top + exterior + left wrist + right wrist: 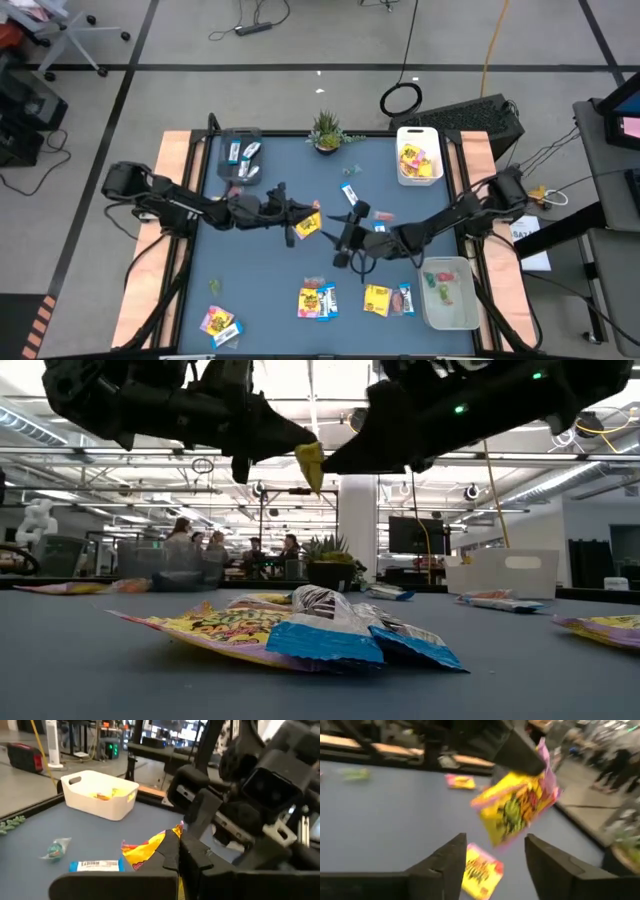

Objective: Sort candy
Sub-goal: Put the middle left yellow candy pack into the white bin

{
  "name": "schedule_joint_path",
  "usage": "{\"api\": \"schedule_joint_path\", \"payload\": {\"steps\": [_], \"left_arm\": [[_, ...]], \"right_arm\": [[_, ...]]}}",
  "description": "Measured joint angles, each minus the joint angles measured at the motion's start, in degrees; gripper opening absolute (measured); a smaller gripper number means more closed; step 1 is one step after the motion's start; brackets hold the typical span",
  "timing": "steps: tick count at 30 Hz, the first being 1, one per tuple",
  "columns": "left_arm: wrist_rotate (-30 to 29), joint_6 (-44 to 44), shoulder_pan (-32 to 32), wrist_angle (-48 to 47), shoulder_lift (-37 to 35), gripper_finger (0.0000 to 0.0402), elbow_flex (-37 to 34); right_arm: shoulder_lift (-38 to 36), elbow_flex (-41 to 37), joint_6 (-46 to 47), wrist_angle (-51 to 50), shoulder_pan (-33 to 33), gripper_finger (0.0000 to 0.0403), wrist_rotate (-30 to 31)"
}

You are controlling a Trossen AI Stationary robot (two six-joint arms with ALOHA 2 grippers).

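My left gripper [296,222] is over the middle of the blue table, shut on a yellow packet with pink print [309,224], which also shows in the right wrist view [517,807] and the low view [310,464]. My right gripper [495,842] is open just to the packet's right [345,242], with its fingers pointing at the packet and short of it. More yellow packets [318,300] and a blue-and-white bar [350,194] lie flat on the table. My left gripper pinches the yellow packet between its two fingers [517,752] at the packet's upper edge [540,762], coming level from the table's left. The packet is lifted clear of the table and hangs tilted below the fingertips.
A white bin [419,170] at the far right holds yellow packets. A clear bin [240,158] at the far left holds blue bars, and a clear bin [450,295] at the near right holds small pieces. A potted plant [326,130] stands at the far edge. People sit in the room behind.
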Motion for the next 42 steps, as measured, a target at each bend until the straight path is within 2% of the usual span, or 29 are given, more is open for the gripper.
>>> {"api": "schedule_joint_path", "payload": {"steps": [4, 9, 13, 18, 21, 23, 26, 29, 34, 38, 42], "left_arm": [[-1.58, -0.17, -0.03, 3.99, 2.01, 0.0000, 0.00], [-1.86, -0.18, -0.03, 8.50, 3.76, 0.0000, 0.02], [-1.86, -0.20, -0.03, 9.46, 4.02, 0.0000, 0.04], [-2.07, -1.82, -0.03, 9.81, 4.02, 0.0006, 0.04], [-2.21, -0.58, -0.03, 10.08, 4.02, 0.0027, 0.04], [-2.22, 3.17, -0.03, 9.73, 4.01, 0.0046, 0.04], [-2.71, 7.31, -0.03, 9.24, 3.79, 0.0077, 0.07], [-2.71, 7.86, 0.01, 8.94, 2.92, 0.0111, 0.07], [-2.69, 11.27, -0.03, 3.60, -1.51, 0.0162, 0.09], [-2.71, 12.39, -0.03, -4.09, -6.56, 0.0190, 0.09], [-3.28, 13.27, -0.01, -13.38, -10.00, 0.0202, 0.11]], "right_arm": [[3.93, 2.08, -6.83, 4.22, 0.00, 0.0217, 2.41], [7.17, 5.18, -9.27, 5.75, 0.04, 0.0215, 8.95], [8.15, 6.85, -10.44, 5.68, 0.02, 0.0182, 9.60], [8.34, 7.89, -10.57, 5.72, 0.06, 0.0093, 9.80], [8.30, 7.90, -11.82, 5.74, 0.02, 0.0033, 9.87], [8.30, 7.90, -12.77, 5.52, 0.07, 0.0013, 9.93], [8.30, 7.90, -14.93, 5.22, 0.39, 0.0020, 12.30], [8.02, 7.90, -15.79, 4.87, 0.60, 0.0028, 13.61], [5.87, 7.93, -15.32, -0.08, 0.61, 0.0016, 13.89], [1.67, 7.93, -13.46, -8.22, 0.39, 0.0010, 13.87], [-5.25, 7.93, -8.15, -21.50, -0.97, 0.0010, 13.61]]}}
